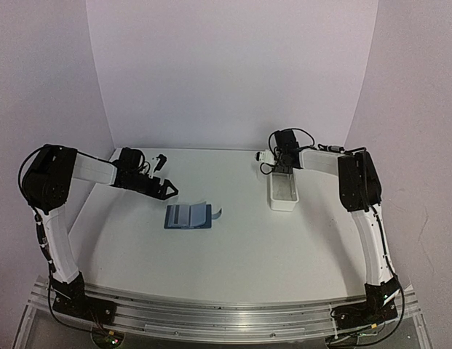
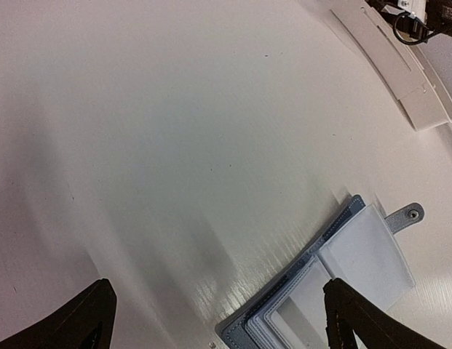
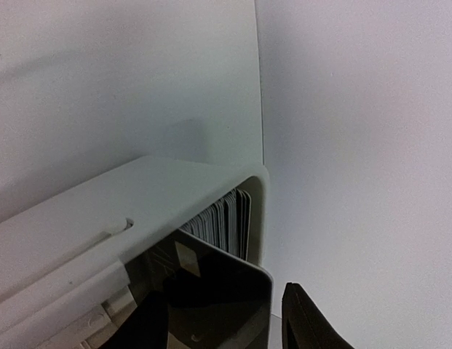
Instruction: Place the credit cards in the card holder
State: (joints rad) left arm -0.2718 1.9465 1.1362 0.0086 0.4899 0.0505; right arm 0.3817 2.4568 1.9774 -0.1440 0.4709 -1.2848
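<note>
The dark-blue card holder (image 1: pixel 188 216) lies open on the table, its clear sleeves fanned and its snap tab (image 2: pixel 407 217) pointing right. My left gripper (image 1: pixel 167 190) hovers just above and left of it, jaws wide apart and empty; in the left wrist view (image 2: pixel 218 283) the card holder (image 2: pixel 342 283) sits by the right finger. My right gripper (image 1: pixel 280 171) reaches into the far end of the white tray (image 1: pixel 284 198). There, credit cards (image 3: pixel 226 218) stand on edge. One dark card (image 3: pixel 211 283) leans between the fingers of the right gripper (image 3: pixel 218 305), with a gap to the right finger (image 3: pixel 306 323).
The long white tray (image 3: pixel 138 196) stands at the back right, close to the rear wall. The same tray (image 2: pixel 400 65) shows at the top right of the left wrist view. White walls enclose the table at the back and sides.
</note>
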